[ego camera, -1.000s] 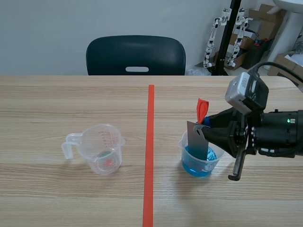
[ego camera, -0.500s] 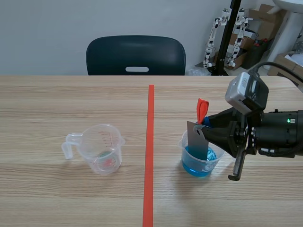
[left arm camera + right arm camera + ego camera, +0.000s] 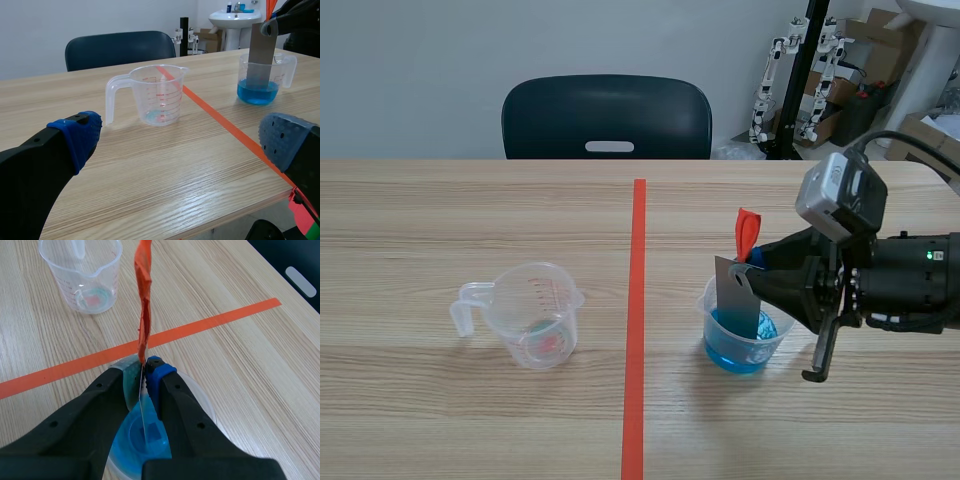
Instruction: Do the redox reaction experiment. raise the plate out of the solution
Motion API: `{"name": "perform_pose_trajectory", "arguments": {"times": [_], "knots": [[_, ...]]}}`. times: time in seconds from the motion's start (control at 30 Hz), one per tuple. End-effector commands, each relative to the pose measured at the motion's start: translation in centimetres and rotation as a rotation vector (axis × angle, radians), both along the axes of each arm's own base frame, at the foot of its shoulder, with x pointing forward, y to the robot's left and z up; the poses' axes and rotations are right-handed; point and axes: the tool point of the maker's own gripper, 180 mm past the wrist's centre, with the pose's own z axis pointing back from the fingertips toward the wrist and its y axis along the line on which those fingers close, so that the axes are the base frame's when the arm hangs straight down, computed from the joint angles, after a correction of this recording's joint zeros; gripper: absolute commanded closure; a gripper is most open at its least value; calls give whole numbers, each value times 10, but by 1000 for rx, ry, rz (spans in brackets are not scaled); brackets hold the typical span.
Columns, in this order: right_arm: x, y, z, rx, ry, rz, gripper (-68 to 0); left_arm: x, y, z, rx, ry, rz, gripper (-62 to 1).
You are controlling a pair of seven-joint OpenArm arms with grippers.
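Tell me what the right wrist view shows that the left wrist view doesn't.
Only the right wrist view: the plate edge-on from above, clamped in the right gripper, its lower end in the blue solution. Only the left wrist view: the left gripper, open, and a sink behind. Both: the clear measuring cup, the solution's cup, the orange tape line.

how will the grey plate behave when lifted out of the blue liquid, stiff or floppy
Probably stiff: the grey plate stands flat and straight in the right gripper. Likely light, since it looks thin edge-on. Its wet end may drip blue solution.
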Motion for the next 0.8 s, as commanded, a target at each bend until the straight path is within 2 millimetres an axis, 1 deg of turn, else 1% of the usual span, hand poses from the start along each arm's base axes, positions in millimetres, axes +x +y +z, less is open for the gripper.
{"name": "perform_pose_trajectory", "arguments": {"times": [0.0, 0.33, 0.5, 0.57, 0.67, 0.77], "knots": [[3, 0, 8, 9, -16, 7, -6, -1, 2, 11, -12, -52, 4, -623], [3, 0, 8, 9, -17, 8, -6, 2, 2, 11, -11, -61, 0, -623], [4, 0, 10, 12, -22, 7, -6, 8, -4, 12, -9, -75, -99, -623], [7, -2, 14, 16, -34, 1, -6, 11, -6, 13, -25, -72, -152, -623], [12, -3, 26, 41, -61, -10, -6, 14, -7, 15, -75, -55, -223, -623], [16, -4, 38, 61, -90, -21, -6, 22, -5, 23, -104, -66, -261, -623]]}}
